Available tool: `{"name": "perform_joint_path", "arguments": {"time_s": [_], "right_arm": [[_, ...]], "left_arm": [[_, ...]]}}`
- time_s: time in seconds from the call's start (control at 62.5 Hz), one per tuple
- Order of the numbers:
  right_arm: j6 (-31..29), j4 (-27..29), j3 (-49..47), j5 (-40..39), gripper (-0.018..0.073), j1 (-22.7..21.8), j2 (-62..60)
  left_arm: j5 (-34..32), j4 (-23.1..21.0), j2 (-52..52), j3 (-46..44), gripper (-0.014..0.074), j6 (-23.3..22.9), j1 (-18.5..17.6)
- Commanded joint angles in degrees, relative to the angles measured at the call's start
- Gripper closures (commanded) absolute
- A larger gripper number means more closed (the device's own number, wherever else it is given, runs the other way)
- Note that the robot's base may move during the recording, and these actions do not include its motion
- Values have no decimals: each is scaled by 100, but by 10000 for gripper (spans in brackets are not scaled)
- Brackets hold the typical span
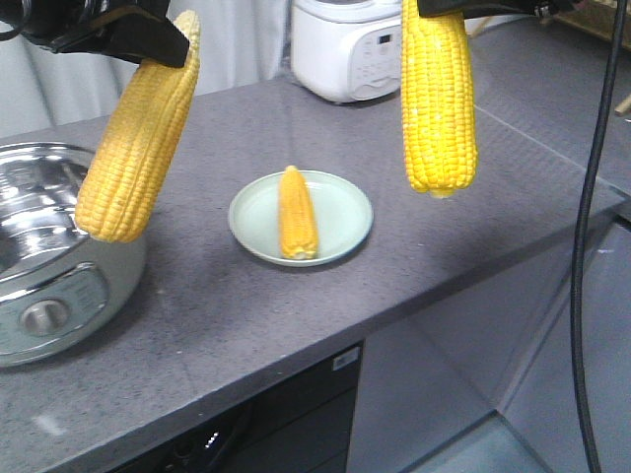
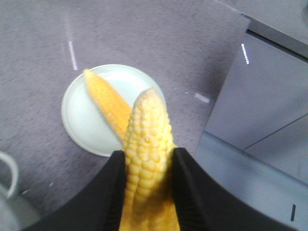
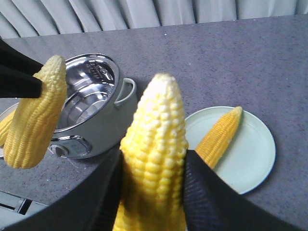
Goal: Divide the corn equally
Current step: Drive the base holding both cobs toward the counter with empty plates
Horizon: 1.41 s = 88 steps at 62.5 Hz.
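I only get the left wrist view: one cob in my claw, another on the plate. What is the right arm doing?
Observer: The right claw is shut on a third cob, hanging upright in the air.
Operator: What's at my lower left?
Observer: A steel pot, lid off; I see no corn inside.
Operator: Anything behind the plate?
Observer: A white rice cooker at the back of the counter.
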Motion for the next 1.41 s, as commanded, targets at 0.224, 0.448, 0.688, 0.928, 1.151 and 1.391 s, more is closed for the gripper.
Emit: {"name": "perform_joint_path", "arguments": {"time_s": [0.224,0.448,0.688,0.928,1.151,1.391], "right_arm": [[2,282,-167,139,533,-27,-188],[2,282,-167,139,533,-27,-188],[2,282,-167,139,533,-27,-188],[2,282,-167,139,533,-27,-188],[2,282,-167,139,533,-27,-188],[2,282,-167,139,533,-27,-188]], "left_arm": [[-125,-164,-249,-129,603,-41,13],[-125,-164,-249,-129,603,-41,13],[-125,-164,-249,-129,603,-41,13],[-125,-164,-249,-129,603,-41,13],[-125,-164,-249,-129,603,-41,13],[-125,-164,-249,-129,603,-41,13]]}}
